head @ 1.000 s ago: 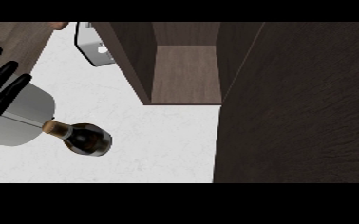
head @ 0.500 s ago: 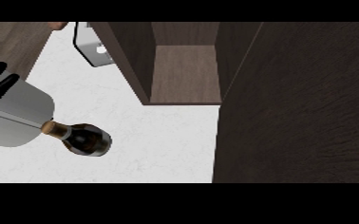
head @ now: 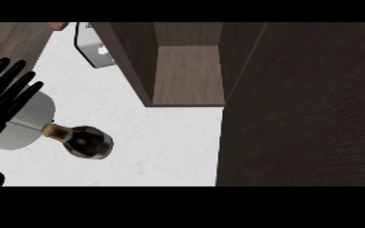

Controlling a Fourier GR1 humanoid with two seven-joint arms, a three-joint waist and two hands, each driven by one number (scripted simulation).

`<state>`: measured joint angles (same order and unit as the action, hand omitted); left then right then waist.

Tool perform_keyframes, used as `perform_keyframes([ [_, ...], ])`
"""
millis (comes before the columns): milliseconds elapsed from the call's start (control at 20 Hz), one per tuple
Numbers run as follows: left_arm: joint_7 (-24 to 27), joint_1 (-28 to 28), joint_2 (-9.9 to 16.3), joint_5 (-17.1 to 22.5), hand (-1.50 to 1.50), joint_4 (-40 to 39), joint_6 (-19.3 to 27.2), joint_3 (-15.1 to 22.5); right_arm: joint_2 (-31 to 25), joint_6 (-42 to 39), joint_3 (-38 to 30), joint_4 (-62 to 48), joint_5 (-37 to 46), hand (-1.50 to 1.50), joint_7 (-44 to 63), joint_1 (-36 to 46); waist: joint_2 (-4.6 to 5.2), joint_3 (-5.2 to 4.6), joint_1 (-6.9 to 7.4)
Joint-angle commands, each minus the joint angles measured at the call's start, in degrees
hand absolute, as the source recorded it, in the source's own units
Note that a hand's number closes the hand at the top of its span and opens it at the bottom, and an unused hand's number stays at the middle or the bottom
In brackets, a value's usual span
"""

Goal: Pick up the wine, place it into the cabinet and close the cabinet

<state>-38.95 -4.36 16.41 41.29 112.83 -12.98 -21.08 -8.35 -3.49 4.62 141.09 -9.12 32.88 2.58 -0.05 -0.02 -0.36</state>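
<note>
The wine bottle [head: 87, 142] is dark with a brown-gold neck and stands on the white counter [head: 164, 145] at the lower left. Its neck shows right beside a grey object. My left hand [head: 16, 86] shows at the left edge, above the bottle, with its black fingers straight and spread and nothing in them. The cabinet [head: 189, 75] is open at the top middle, its wooden inside bare. My right hand is in no view.
A wide dark cabinet door [head: 292, 106] fills the right side, and another dark panel [head: 127, 58] stands at the opening's left. A grey metal fitting [head: 96, 53] lies at the upper left of the counter.
My left hand's fingers slid partly out past the left edge and came back into view. The bottle and the cabinet have not moved.
</note>
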Motion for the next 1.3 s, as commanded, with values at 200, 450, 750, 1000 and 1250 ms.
perform_keyframes([
  [200,5.6,3.4,-0.9,-1.2,-1.5,-7.3,-7.8,-0.8,-0.4,1.7,-1.6,8.5,-4.9,-1.5,7.7,1.6,-0.03,-0.02,0.24],
  [450,14.4,4.7,-1.9,-6.9,-1.5,-16.3,-12.5,-1.8,-0.1,-0.9,-0.3,10.3,-4.2,-1.5,4.0,-4.5,-0.04,0.01,-0.22],
  [750,21.0,3.4,-3.2,-12.3,-1.5,-22.2,-13.0,-1.1,1.0,-1.8,-1.7,7.3,-3.7,-1.5,1.3,-3.7,0.01,0.02,-0.04],
  [1000,21.4,-1.9,-0.7,-12.7,-1.5,-28.7,-13.5,-1.5,0.3,-0.5,-4.0,5.9,-5.3,-1.5,5.8,2.5,0.05,0.01,-0.07],
  [1250,28.1,0.5,-4.5,-19.0,-1.5,-31.1,-14.4,1.8,2.3,0.6,0.3,8.2,-1.1,-1.5,6.8,1.6,0.0,-0.01,-0.01],
])
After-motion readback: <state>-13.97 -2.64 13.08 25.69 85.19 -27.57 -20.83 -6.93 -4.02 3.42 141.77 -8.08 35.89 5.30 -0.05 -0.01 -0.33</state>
